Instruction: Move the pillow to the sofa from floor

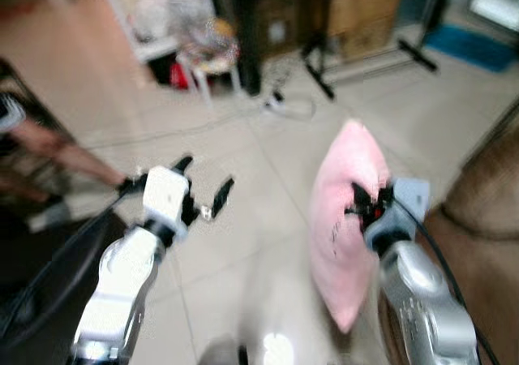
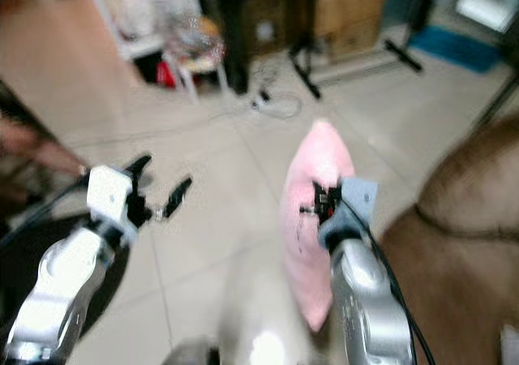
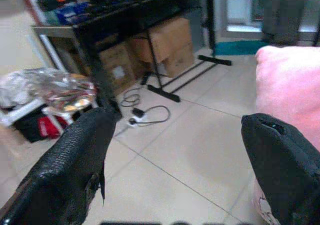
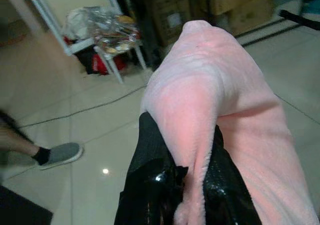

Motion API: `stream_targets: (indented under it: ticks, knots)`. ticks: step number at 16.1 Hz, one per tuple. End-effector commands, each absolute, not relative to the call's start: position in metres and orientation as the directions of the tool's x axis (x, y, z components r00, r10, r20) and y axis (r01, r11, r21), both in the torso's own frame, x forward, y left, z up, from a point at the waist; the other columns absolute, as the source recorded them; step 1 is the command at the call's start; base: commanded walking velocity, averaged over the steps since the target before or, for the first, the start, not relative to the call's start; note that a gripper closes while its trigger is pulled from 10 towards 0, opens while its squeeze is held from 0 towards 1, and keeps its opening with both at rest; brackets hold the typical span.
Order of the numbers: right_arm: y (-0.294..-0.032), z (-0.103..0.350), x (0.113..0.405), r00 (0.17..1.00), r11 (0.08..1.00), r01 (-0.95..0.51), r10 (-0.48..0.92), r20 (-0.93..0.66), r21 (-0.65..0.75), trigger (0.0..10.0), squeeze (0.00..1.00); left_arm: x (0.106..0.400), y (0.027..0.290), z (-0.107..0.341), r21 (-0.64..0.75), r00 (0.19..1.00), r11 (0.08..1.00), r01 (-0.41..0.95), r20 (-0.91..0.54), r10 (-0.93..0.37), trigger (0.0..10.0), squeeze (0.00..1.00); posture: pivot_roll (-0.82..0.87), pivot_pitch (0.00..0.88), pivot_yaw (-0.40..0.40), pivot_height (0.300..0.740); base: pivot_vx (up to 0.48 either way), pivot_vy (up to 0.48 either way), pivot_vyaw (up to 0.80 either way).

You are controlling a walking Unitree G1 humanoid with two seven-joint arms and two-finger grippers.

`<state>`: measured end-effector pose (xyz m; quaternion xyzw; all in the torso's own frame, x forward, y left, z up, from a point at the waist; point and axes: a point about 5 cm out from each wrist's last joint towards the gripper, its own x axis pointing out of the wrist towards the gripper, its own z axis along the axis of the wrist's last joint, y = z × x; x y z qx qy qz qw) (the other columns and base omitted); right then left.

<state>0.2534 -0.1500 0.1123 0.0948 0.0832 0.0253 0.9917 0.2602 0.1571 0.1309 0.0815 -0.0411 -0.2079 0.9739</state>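
Right wrist view: my right pincer [image 4: 187, 185] clenched on a fold of the pink pillow [image 4: 225, 110]

Pillow is off the floor, hanging beside the brown sofa [image 1: 486, 211]; setting it down remains, I judge. Left pincer [image 1: 203, 191] spread, idle

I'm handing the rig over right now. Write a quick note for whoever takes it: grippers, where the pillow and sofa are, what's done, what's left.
Right gripper: shut on the pink pillow, pinching a fold of its fabric; the pillow hangs off the floor in front of the robot.
Left gripper: open, holding nothing, raised over the tiled floor to the pillow's left.
Sofa: brown, at the robot's right, close beside the pillow.
Done: pillow picked up.
Left: turn toward the sofa, set the pillow on it, release.
Note: a person's leg and shoe are on the floor to the left. Head views are blurred.
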Motion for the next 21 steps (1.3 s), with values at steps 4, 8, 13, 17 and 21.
stream_targets:
  ticks: [4,8,13,17,21]
  knots:
    - [-0.146,0.121,0.253,0.99,0.978,-0.042,0.069,-0.125,0.207,10.0,0.0,0.259,0.161,0.128,0.185,0.911,0.898,0.4,0.024,-0.411,10.0,0.0,-0.07,0.0,0.109,0.74,0.0,0.0,0.0]
    - [-0.147,0.119,0.252,0.989,0.976,-0.031,0.061,-0.132,0.215,10.0,0.0,0.26,0.161,0.128,0.189,0.908,0.894,0.406,0.022,-0.418,10.0,0.0,-0.07,0.0,0.114,0.74,0.0,0.0,0.0]
    - [-0.146,0.117,0.251,0.989,0.973,-0.023,0.055,-0.135,0.228,10.0,0.0,0.261,0.161,0.128,0.192,0.906,0.891,0.412,0.02,-0.424,10.0,0.0,-0.08,0.0,0.119,0.74,0.0,0.0,0.0]
    - [-0.152,0.112,0.247,0.99,0.981,0.003,0.024,-0.139,0.195,10.0,0.0,0.261,0.165,0.123,0.193,0.927,0.91,0.368,0.006,-0.376,10.0,0.0,-0.08,0.0,0.122,0.74,0.0,0.0,0.0]
    - [-0.157,0.104,0.244,0.985,0.979,0.037,-0.002,-0.173,0.2,10.0,0.0,0.263,0.163,0.122,0.189,0.924,0.908,0.375,0.002,-0.382,10.0,0.0,-0.08,0.0,0.12,0.74,0.0,0.077,-0.2]
